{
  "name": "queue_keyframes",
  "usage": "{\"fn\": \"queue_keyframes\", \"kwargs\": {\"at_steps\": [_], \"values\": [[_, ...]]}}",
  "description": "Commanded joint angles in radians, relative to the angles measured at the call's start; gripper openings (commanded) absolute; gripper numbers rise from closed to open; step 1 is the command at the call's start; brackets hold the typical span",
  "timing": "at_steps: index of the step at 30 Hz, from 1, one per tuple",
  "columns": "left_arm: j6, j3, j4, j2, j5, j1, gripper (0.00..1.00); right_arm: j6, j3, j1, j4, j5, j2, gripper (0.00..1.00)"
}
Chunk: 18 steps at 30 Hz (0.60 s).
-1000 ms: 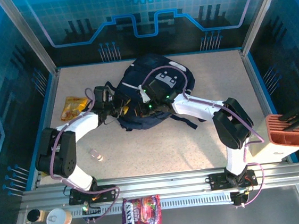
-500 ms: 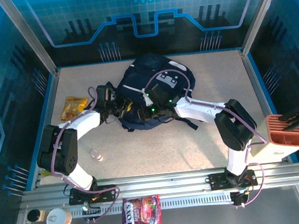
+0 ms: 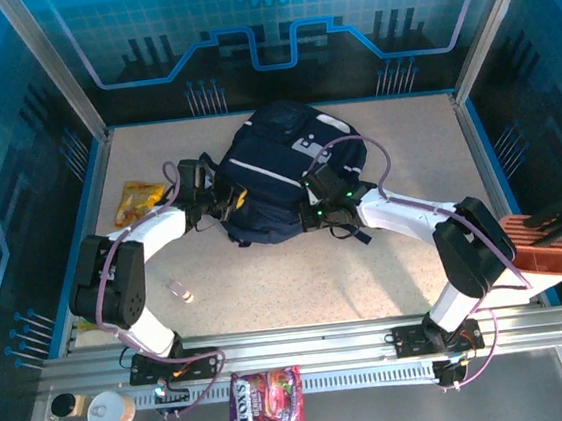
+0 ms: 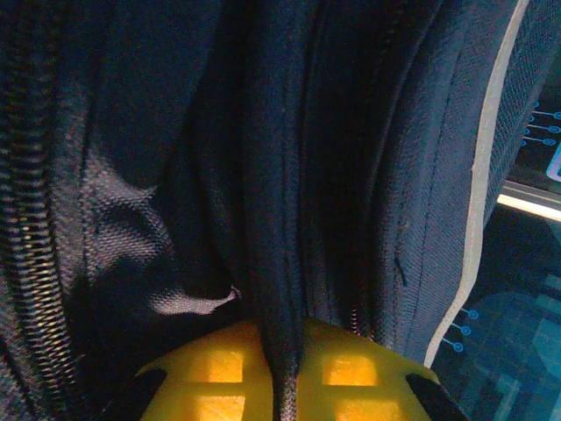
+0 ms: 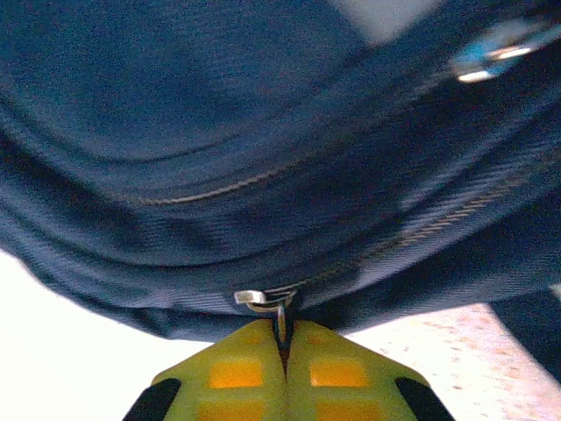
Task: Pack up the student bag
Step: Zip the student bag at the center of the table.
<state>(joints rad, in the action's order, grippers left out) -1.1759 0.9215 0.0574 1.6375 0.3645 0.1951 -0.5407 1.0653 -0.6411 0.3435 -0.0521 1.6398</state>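
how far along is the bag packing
Done: contents hidden, so unclear. In hand: left jaws shut on a fold of the student bag, right jaws shut on its zipper pull. Left: the yellow snack packet, small bottle and candy bag lie outside the bag.

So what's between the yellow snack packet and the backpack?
The left gripper, shut on a fold of the backpack, as the top view shows.
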Motion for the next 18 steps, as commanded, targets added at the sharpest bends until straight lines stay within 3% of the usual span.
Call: {"fn": "queue_keyframes", "kwargs": {"at_steps": [1, 9, 18], "values": [[0.043, 0.03, -0.028, -0.015, -0.033, -0.036, 0.0, 0.05, -0.006, 0.034, 0.098, -0.116, -0.032, 0.03], [0.104, 0.032, -0.087, -0.021, -0.012, -0.042, 0.0, 0.139, 0.081, 0.119, 0.107, -0.13, 0.006, 0.04], [0.15, 0.015, -0.13, -0.031, 0.02, -0.048, 0.0, 0.087, 0.251, 0.267, 0.186, -0.151, 0.116, 0.11]]}}
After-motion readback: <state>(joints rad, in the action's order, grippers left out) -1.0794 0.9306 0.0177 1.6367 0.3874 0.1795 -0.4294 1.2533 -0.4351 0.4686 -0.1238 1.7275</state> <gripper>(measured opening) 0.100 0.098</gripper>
